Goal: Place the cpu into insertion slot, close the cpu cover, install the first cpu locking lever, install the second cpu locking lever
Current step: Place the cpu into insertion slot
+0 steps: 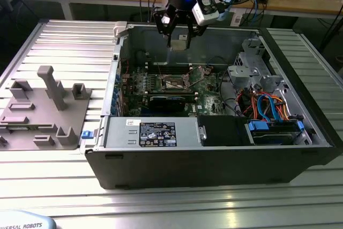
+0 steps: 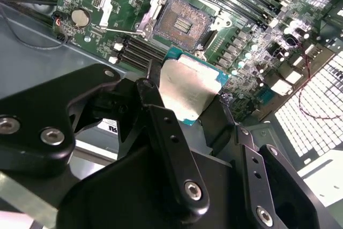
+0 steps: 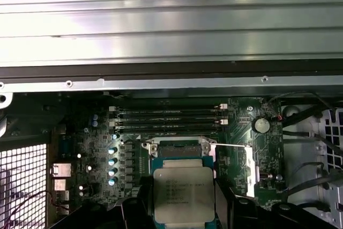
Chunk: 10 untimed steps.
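Closest to the lens in the second wrist view are the black links of the gripper (image 2: 187, 97). Its fingers (image 2: 167, 132) are closed onto two opposite edges of the cpu (image 2: 194, 81), which hangs between them with its silvery top showing; nothing else is in the grip. Beyond the chip lies the insertion slot (image 2: 182, 22), open and bare, clearly apart from it. In the first wrist view the cpu cover (image 3: 250, 171) appears swung back beside the slot, though its angle is hard to tell.

The chief risk, as a judgement, is a skewed arrival. The chip is held only by thin edges, so a small slip or tilt in the grip could bring one corner down first and bend the slot's fine contacts. A sideways offset or a wrong rotation would seat it on the slot's frame instead of inside it. The wide finger links could also catch the raised cover or the thin lever wires next to the slot.

The exterior view gives the height. The gripper (image 1: 179, 38) sits in the upper middle of the frame, well above the motherboard (image 1: 209, 92), near the rim of the computer case (image 1: 214, 167). The first wrist view looks down past the chip (image 3: 184, 194), which overlaps the slot (image 3: 179, 149) and so indicates sideways alignment, but it says little about the gap. The second wrist view looks in at a slant and exposes the slot's contact field and the space between chip and board.
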Tool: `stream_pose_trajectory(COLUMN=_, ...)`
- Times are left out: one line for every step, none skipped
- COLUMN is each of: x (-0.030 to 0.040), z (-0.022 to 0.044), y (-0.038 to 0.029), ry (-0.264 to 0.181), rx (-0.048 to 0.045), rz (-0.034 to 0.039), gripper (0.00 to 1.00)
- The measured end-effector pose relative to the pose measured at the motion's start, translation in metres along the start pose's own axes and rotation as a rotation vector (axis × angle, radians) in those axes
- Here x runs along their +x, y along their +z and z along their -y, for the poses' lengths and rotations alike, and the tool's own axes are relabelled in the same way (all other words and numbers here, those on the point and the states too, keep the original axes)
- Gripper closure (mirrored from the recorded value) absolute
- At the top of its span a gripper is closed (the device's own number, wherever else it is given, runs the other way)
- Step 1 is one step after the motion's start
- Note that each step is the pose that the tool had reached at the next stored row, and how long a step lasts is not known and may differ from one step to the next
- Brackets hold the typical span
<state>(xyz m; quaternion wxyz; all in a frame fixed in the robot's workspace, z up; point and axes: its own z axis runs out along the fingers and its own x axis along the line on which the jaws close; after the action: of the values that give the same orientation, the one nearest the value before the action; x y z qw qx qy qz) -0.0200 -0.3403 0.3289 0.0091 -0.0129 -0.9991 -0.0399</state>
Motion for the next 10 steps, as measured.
stream_pose_trajectory(x=-0.0008, z=0.0001, y=0.0012, ry=0.000, rx=0.0001, rz=0.0001, gripper=0.45)
stream_pose_trajectory(x=-0.0011, z=0.0001, y=0.0017, ry=0.000, rx=0.0002, rz=0.0000, gripper=0.45)
stream_pose_trajectory(x=-0.0014, z=0.0002, y=0.0024, ry=0.000, rx=0.0005, rz=0.0000, gripper=0.45)
stream_pose_trajectory(x=-0.0016, z=0.0002, y=0.0028, ry=0.000, rx=0.0018, rz=0.0001, gripper=0.45)
stream_pose_trajectory(x=-0.0017, z=0.0002, y=0.0031, ry=0.000, rx=0.0039, rz=0.0002, gripper=0.45)
stream_pose_trajectory(x=-0.0019, z=0.0002, y=0.0032, ry=0.000, rx=0.0087, rz=0.0003, gripper=0.45)
stream_pose_trajectory(x=-0.0022, z=0.0002, y=0.0034, ry=0.000, rx=0.0156, rz=0.0005, gripper=0.45)
stream_pose_trajectory(x=-0.0027, z=0.0002, y=0.0035, ry=0.000, rx=0.0261, rz=0.0007, gripper=0.45)
stream_pose_trajectory(x=-0.0030, z=0.0002, y=0.0037, ry=0.000, rx=0.0332, rz=0.0009, gripper=0.45)
stream_pose_trajectory(x=-0.0037, z=0.0002, y=0.0040, ry=0.001, rx=0.0407, rz=0.0012, gripper=0.45)
